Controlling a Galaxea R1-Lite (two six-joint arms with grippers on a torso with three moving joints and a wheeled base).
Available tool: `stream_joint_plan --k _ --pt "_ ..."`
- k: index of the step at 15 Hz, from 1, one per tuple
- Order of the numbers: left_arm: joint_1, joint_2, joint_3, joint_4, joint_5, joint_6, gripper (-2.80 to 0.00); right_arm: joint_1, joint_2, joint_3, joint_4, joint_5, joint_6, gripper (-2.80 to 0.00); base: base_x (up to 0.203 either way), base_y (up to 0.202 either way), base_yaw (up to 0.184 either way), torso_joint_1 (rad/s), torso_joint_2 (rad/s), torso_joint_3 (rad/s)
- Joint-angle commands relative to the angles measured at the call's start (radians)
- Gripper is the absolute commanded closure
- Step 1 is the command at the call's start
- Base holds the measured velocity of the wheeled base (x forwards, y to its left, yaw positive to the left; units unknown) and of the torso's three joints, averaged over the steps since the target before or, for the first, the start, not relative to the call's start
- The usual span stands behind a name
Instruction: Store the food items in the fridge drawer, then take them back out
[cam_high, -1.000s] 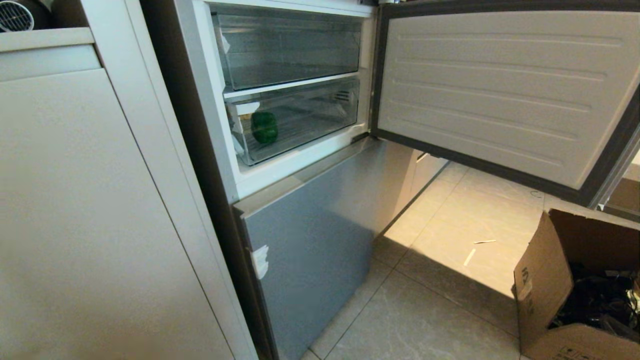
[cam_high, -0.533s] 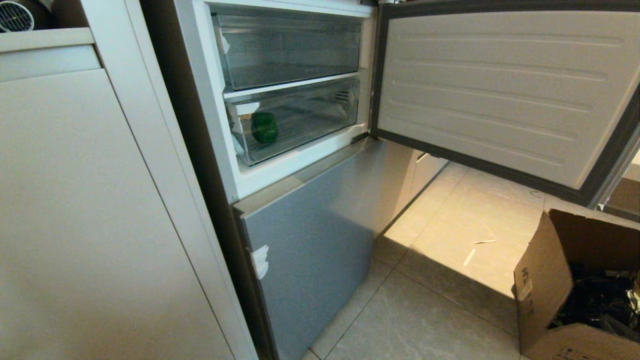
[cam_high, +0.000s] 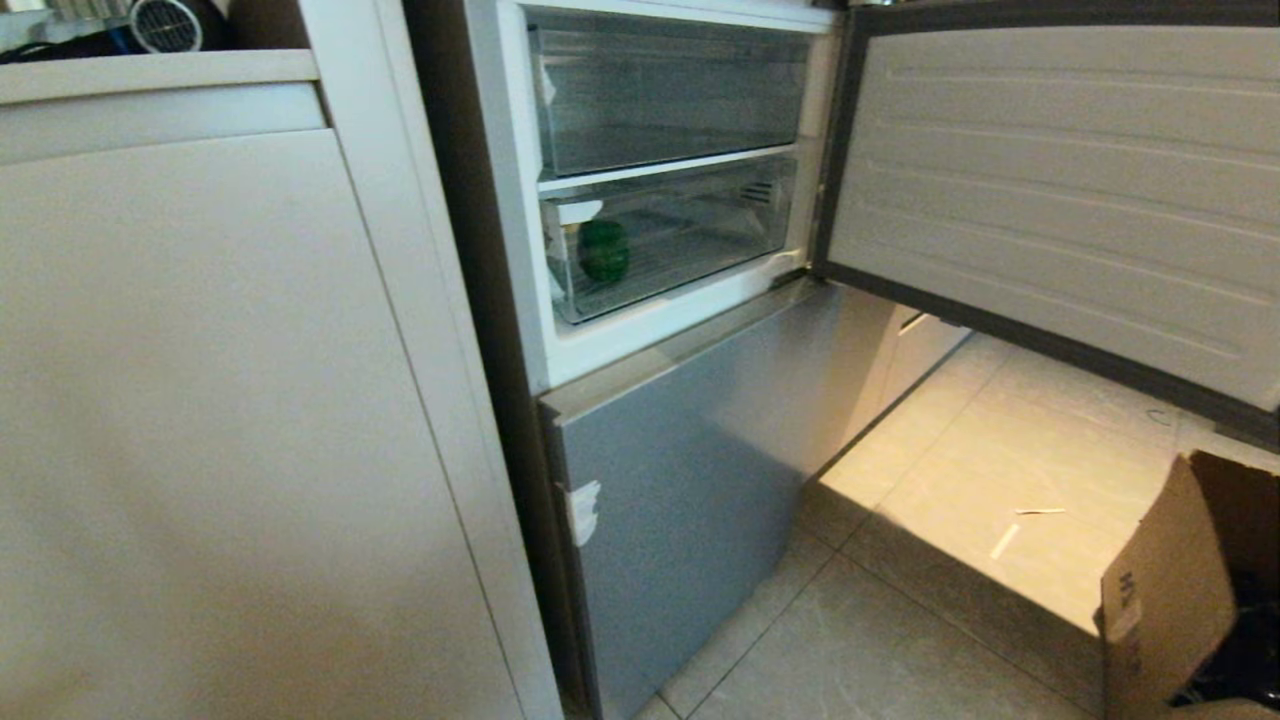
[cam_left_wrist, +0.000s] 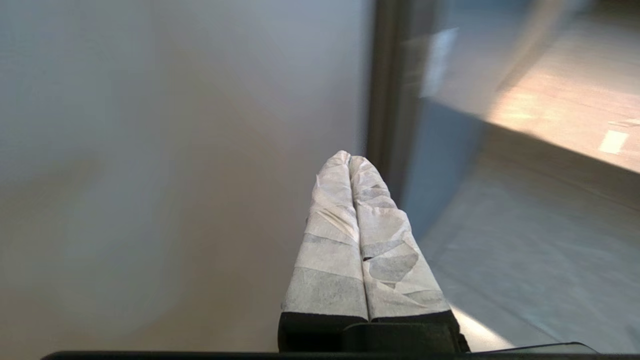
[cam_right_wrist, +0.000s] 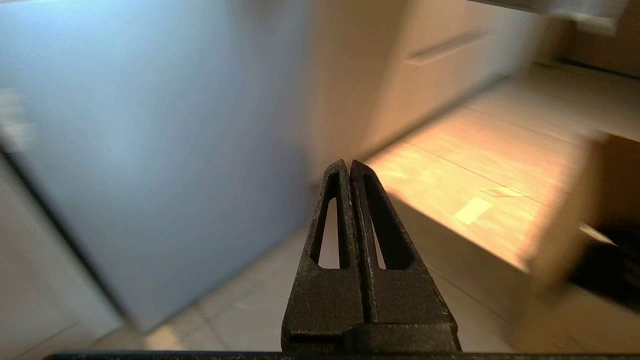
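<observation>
1. Green bell pepper (cam_high: 604, 250) inside lower clear fridge drawer (cam_high: 700, 255), at its left end; drawer pushed in, fridge door (cam_high: 1060, 190) open.
2. Left gripper (cam_left_wrist: 349, 159): taped fingers pressed together, empty, near beige cabinet (cam_left_wrist: 175, 150).
3. Right gripper (cam_right_wrist: 348, 167): black fingers closed, empty, above tiled floor (cam_right_wrist: 450, 175).

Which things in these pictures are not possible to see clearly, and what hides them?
- Potato: in no view; only the pepper shows in the lower drawer, whose ribbed clear wall blurs the rest.
- Box contents: head view, cut off by the picture's edge.
- Strips on the floor: head view, too small to identify.
- Surroundings of the shut right gripper: right wrist view, smeared.
- Both arms: outside the head view.
</observation>
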Motion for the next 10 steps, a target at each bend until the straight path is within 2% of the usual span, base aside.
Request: stream_joint_plan --k 1,6,10 --pt "0.000 0.000 0.000 0.001 0.000 0.000 0.00 0.000 0.001 0.031 -0.001 0.001 0.001 0.00 -0.003 -0.006 0.182 0.001 0.00 0.000" --pt "0.000 0.000 0.000 0.001 0.000 0.000 0.00 0.000 0.001 0.031 -0.001 0.001 0.001 0.00 -0.001 -0.008 0.150 0.003 0.00 0.002" --pt "0.000 0.000 0.000 0.001 0.000 0.000 0.00 0.000 0.001 0.029 0.000 0.001 -0.042 0.00 0.000 0.000 0.000 0.000 0.00 0.000"
